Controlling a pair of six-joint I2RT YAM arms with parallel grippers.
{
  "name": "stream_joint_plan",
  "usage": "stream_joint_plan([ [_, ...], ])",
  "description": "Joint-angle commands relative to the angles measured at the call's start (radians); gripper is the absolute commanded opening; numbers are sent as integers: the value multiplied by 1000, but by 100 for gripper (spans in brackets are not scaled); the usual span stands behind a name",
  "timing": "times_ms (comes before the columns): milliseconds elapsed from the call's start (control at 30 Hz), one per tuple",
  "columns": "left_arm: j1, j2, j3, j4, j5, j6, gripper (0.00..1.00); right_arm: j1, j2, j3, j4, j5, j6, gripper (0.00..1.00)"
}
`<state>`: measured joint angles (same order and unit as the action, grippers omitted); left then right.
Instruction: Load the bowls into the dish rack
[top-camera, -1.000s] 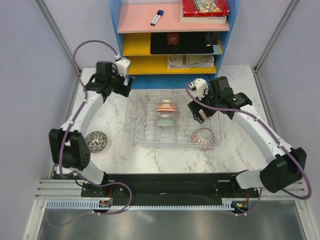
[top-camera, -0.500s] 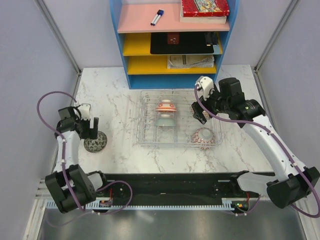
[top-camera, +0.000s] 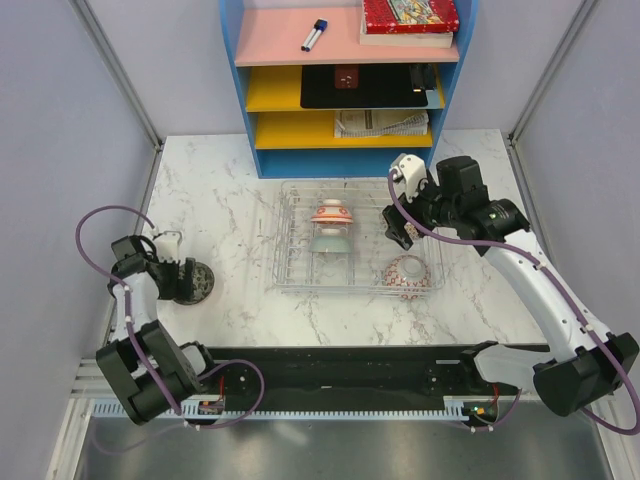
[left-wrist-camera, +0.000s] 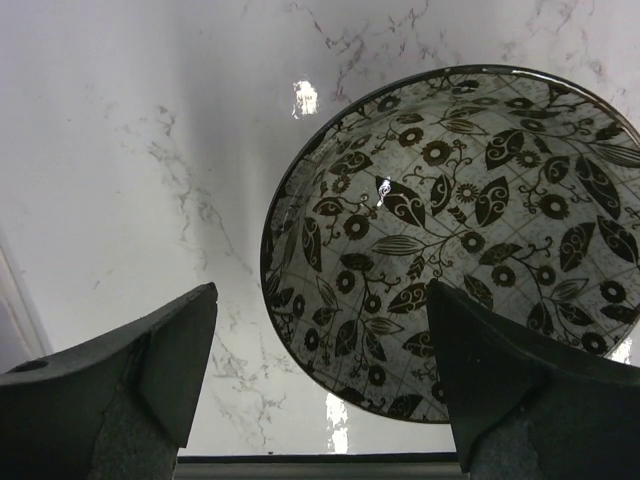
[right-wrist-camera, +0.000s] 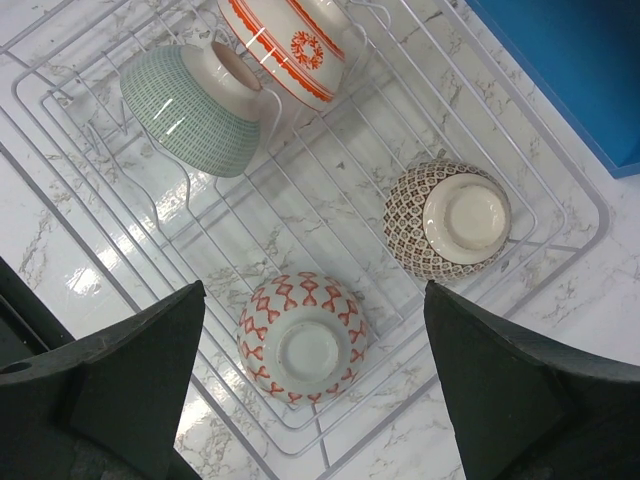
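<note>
A bowl with a dark leaf-and-flower pattern (top-camera: 203, 279) sits upright on the marble at the left, filling the left wrist view (left-wrist-camera: 450, 230). My left gripper (top-camera: 184, 280) (left-wrist-camera: 320, 335) is open, with one finger over the bowl's inside and the other outside its near rim. The clear dish rack (top-camera: 283, 272) (right-wrist-camera: 330, 190) holds an orange-red striped bowl (top-camera: 331, 212) (right-wrist-camera: 290, 40), a grey-green bowl (top-camera: 329, 241) (right-wrist-camera: 185, 105), an upside-down red-patterned bowl (top-camera: 408, 277) (right-wrist-camera: 303, 340) and a brown-patterned bowl (right-wrist-camera: 447, 218). My right gripper (top-camera: 404, 229) (right-wrist-camera: 315, 345) hovers open and empty above the rack's right half.
A blue shelf unit (top-camera: 345, 160) with pink and yellow shelves stands right behind the rack. Grey side walls close in the table on the left and right. The arm bases sit at the near edge.
My left arm swung from the back by the shelf down to the patterned bowl at the left and closed in on its rim. My right gripper shifted slightly over the rack.
</note>
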<state>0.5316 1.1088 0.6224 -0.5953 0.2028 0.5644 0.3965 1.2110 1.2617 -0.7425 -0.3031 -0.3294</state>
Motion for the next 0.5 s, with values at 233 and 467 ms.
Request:
stream_joint_plan([
  [233,39,172,30,106,147,51,32,-1,16,15,-4,-51,3,97],
  [467,38,212,118,91,245,19,2,-1,50,33,-1,-100,-2,97],
])
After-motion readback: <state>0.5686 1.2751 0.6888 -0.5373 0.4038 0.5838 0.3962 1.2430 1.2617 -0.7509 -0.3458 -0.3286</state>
